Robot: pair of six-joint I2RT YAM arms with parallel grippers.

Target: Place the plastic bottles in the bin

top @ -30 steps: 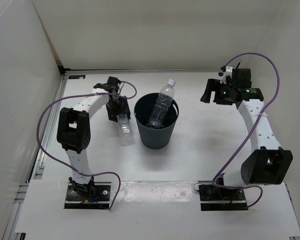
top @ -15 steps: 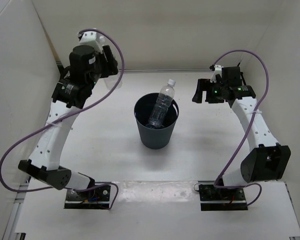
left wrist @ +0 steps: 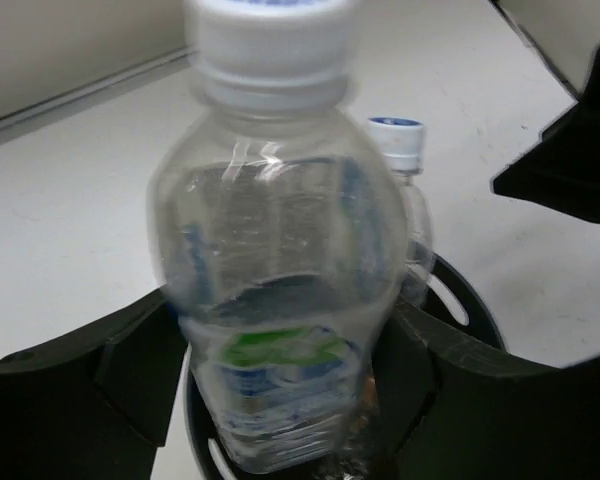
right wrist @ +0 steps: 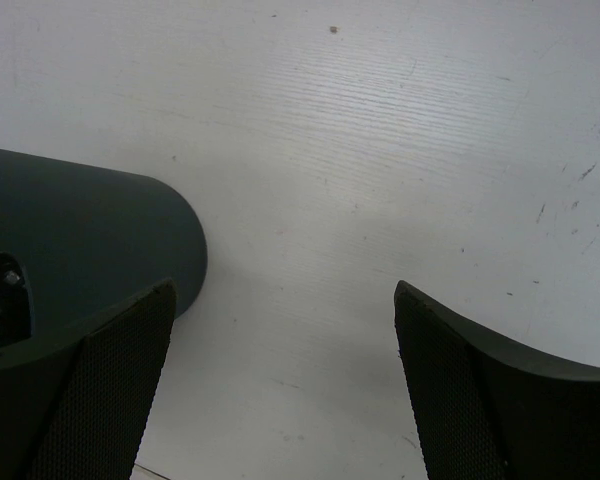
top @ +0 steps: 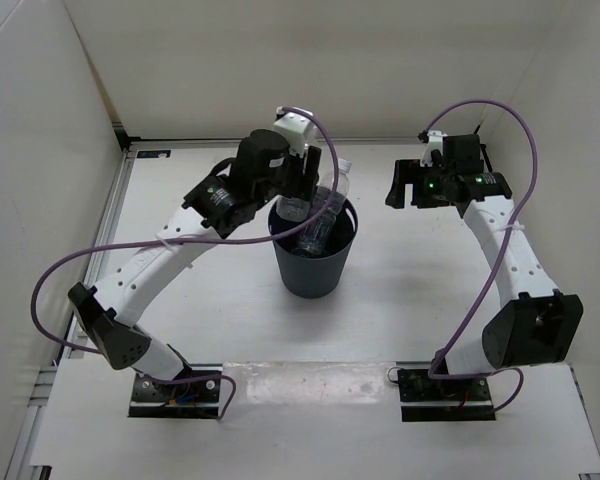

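My left gripper (top: 302, 208) is opening around a clear bottle (left wrist: 280, 300) with a white cap and a green and blue label. It holds the bottle upright over the mouth of the dark grey-blue bin (top: 315, 275). The bin's rim (left wrist: 470, 310) shows below the bottle in the left wrist view. Another clear bottle (top: 327, 218) leans inside the bin with its white cap above the far rim; it also shows in the left wrist view (left wrist: 408, 200). My right gripper (top: 408, 192) is open and empty to the right of the bin (right wrist: 80, 230), above bare table. The orange bottle does not clearly show.
White walls close in the table at the left, back and right. The right arm's purple cable (top: 500, 110) loops near the back right corner. The left arm (top: 170, 260) stretches from its base at the near left across to the bin.
My left arm has swung up from the left of the bin to above it, carrying the labelled bottle. The right gripper has stayed in place over the last half second.
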